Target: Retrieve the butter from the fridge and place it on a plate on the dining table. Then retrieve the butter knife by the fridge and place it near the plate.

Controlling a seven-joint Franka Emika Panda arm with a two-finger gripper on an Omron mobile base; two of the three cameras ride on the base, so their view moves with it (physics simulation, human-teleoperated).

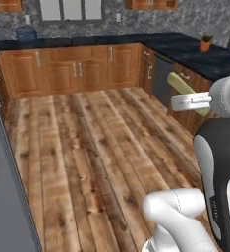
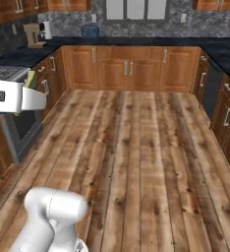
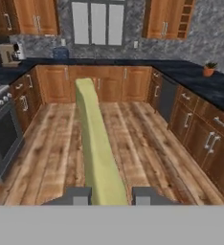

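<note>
Between the two dark fingertips [image 3: 75, 195] of your gripper [image 3: 111, 196] sits the butter [image 3: 97, 148], a pale yellow-green stick; the fingers pinch its near end from either side, and the rest of it juts straight out ahead of them over the wooden floor [image 3: 133, 143]; beyond its far tip stand brown cabinets [image 3: 109, 81] under a dark counter [image 3: 190, 74]; off to one side of the fingers you see an oven front [image 3: 4, 134]; from the left base camera the butter [image 1: 186, 91] pokes out past the white hand.
</note>
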